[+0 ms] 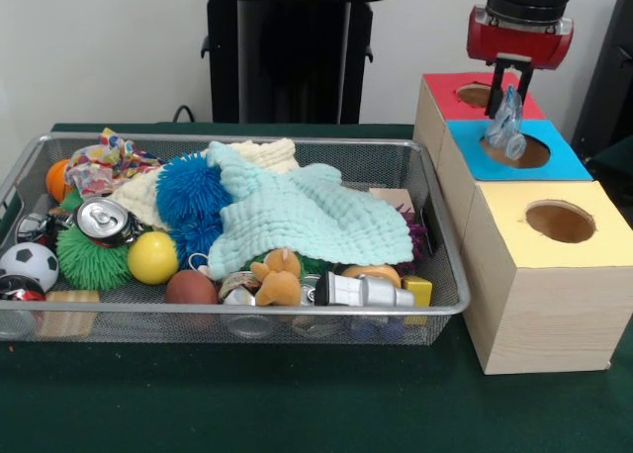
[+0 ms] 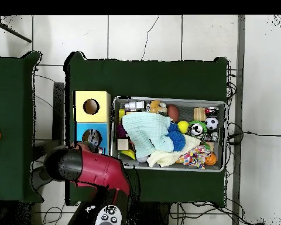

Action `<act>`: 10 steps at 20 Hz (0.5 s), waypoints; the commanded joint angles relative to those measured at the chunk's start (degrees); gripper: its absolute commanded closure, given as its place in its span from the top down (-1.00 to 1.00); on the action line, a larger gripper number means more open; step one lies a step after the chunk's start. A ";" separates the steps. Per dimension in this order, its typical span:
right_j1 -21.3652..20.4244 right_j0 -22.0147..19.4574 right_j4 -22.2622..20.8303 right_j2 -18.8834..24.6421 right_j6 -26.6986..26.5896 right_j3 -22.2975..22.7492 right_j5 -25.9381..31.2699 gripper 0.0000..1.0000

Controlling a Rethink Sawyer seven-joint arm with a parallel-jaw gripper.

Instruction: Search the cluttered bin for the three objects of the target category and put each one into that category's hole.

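**Crumpled bottle over the blue hole**

I see the hand [image 1: 508, 89] pinching a crumpled clear plastic bottle [image 1: 505, 125] above the round hole of the blue-topped wooden box [image 1: 514, 148], between the red-topped box [image 1: 468, 95] and the yellow-topped box [image 1: 552, 270]. Beside them on the green table [image 1: 297, 404], the wide silver wire-mesh bin [image 1: 450, 265] holds a mint waffle-knit cloth [image 1: 307, 216], a spiky blue ball [image 1: 191, 189] and a drink can [image 1: 103, 221]; no lettering is legible.

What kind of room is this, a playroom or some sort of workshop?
Most likely a robotics lab: a red robot arm works over a green-covered table, with cables trailing on the tiled floor. The bin of toys looks like test material.
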 commanded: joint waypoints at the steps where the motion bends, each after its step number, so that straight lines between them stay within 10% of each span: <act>1: 5.08 -0.22 3.23 7.15 15.58 5.03 -5.39 -1.00; 10: 14.74 1.50 6.89 8.73 17.35 -2.83 -10.18 -1.00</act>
